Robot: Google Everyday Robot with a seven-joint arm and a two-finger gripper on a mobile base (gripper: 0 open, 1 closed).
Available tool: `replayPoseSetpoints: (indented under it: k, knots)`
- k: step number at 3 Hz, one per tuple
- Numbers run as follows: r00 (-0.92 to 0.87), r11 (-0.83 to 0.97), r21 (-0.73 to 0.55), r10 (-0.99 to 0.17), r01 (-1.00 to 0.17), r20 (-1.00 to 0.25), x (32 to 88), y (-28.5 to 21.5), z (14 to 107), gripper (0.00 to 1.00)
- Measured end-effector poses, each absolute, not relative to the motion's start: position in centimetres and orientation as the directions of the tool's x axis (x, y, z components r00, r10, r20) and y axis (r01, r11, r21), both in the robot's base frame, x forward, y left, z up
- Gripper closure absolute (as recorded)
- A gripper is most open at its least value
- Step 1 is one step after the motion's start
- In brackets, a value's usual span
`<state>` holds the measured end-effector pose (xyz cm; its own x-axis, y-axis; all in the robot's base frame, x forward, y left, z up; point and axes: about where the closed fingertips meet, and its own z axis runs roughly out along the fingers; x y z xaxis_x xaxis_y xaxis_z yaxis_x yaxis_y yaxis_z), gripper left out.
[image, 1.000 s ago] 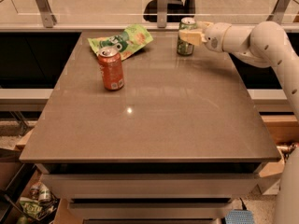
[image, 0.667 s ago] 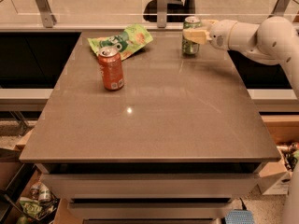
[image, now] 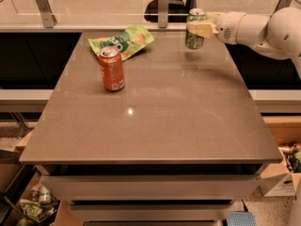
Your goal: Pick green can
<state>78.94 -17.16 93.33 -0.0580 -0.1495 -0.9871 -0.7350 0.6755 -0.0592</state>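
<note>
so the gripper (image: 197, 29) is in the upper right of the frame, reaching in from the right edge on the end of a chunky white arm (image: 263, 26), and it's clamped on the green can (image: 194, 37). you can see one pale finger (image: 201, 29) pressed across the can's side about halfway up, the other one is hidden behind it. the can is upright with its silver top showing, over the far right part of the table (image: 188, 126), and it looks like it's sitting just off the surface, with a faint dark smudge on the tabletop right below it, though i can't be totally sure there's a gap. well apart from it, toward the upper left, an orange-red can (image: 111, 69) stands upright on the table, and just behind that a flat green snack bag (image: 123, 40) lies near the far edge, the two almost touching from this angle. a small bright glare spot sits near the middle of the brown tabletop. behind the table runs a glass panel with metal posts (image: 43, 6), and some cardboard boxes (image: 281, 173) sit on the floor at the lower right.
</note>
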Motion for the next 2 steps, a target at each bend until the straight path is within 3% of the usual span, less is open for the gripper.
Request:
replayPoseSetpoints:
  k: [2]
  knots:
    - [-0.015, 0.643, -0.077, -0.136, -0.762, -0.991, 77.8, -17.0, 98.4, 1.0]
